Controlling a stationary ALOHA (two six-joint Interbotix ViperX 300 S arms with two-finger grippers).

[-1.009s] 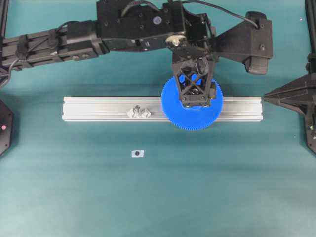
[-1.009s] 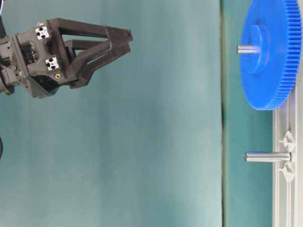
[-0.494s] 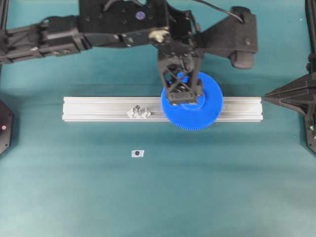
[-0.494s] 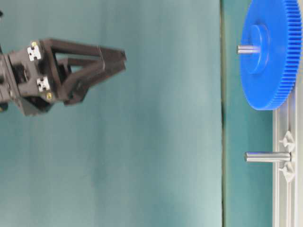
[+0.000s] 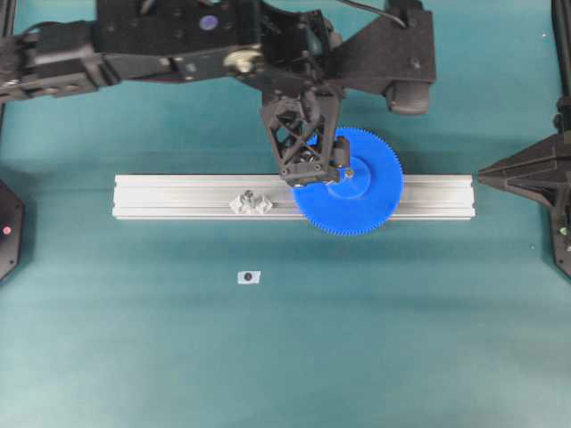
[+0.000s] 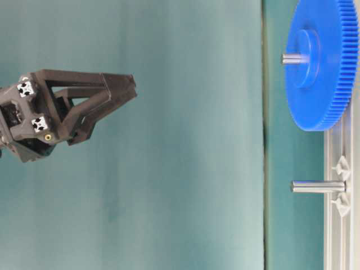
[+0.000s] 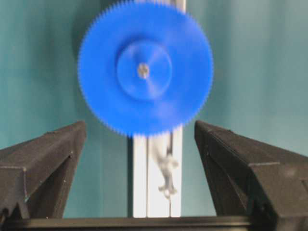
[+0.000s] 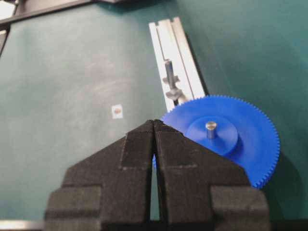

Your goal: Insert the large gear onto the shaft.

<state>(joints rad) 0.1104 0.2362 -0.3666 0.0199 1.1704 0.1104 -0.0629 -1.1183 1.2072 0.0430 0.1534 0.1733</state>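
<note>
The large gear (image 5: 361, 201), a bright-blue toothed disc, lies flat on the aluminium rail. The shaft's metal tip (image 5: 350, 171) pokes up through its hub. The table-level view shows the gear (image 6: 323, 73) seated low with the shaft end (image 6: 292, 58) sticking out. My left gripper (image 5: 319, 172) hangs well above the gear's left part, open, with nothing between its fingers. In the left wrist view the gear (image 7: 110, 86) lies beyond the spread fingers (image 7: 48, 159). My right gripper (image 8: 154, 121) is shut and empty, and rests at the rail's right end (image 5: 480, 176).
The rail (image 5: 178, 198) runs left to right across the table. A second, bare pin on a clear winged mount (image 5: 252, 201) stands on it left of the gear, upright (image 8: 169, 72). A small white tag with a dark dot (image 5: 248, 277) lies on the teal mat in front.
My left gripper has drawn away from the gear, up and to the left, staying open. The gear has stayed on the shaft. The right gripper has not moved.
</note>
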